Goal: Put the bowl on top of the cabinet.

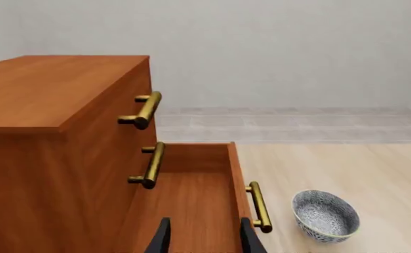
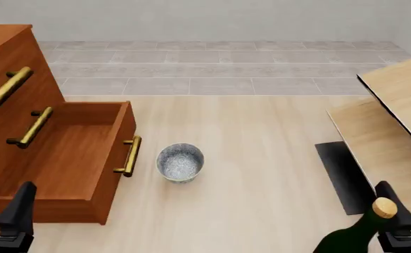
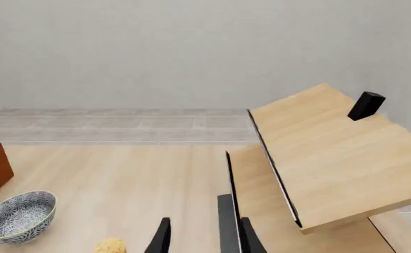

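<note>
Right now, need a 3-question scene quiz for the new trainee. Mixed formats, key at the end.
1. True or false: the bowl sits on top of the cabinet.
2. Multiple choice: the cabinet's lowest visible drawer is A) shut, B) pulled open, C) removed.
3. Fill in: in the front view, the bowl stands just beside the open drawer's brass ____.

Key
1. False: it stands on the pale table, beside the open drawer.
2. B.
3. Handle.
</note>
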Robot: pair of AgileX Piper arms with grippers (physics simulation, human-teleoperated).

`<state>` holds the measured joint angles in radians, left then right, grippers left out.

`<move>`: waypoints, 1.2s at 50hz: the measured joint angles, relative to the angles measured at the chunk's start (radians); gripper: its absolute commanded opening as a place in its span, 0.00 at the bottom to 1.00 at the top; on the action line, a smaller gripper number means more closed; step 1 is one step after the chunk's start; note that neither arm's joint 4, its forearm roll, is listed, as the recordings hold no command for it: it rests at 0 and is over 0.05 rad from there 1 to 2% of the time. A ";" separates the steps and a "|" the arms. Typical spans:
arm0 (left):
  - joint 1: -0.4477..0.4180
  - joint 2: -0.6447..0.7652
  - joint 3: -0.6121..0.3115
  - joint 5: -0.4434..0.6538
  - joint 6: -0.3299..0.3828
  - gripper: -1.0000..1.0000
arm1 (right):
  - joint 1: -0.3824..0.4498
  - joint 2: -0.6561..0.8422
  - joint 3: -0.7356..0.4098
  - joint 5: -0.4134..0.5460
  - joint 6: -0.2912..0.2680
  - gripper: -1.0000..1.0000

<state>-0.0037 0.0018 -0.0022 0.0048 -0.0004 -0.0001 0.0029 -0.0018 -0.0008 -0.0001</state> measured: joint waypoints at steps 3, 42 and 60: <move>-0.002 0.002 -0.001 0.003 0.000 1.00 | 0.000 0.001 -0.001 0.000 0.000 1.00; -0.123 0.083 -0.178 0.106 0.057 1.00 | 0.000 0.005 -0.002 -0.001 0.000 1.00; -0.284 0.172 -0.293 0.125 0.167 1.00 | 0.000 0.005 -0.002 -0.001 0.000 1.00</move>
<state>-0.2881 0.1742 -0.2953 0.1299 0.1670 -0.0003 0.0075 -0.0039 -0.0018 -0.0005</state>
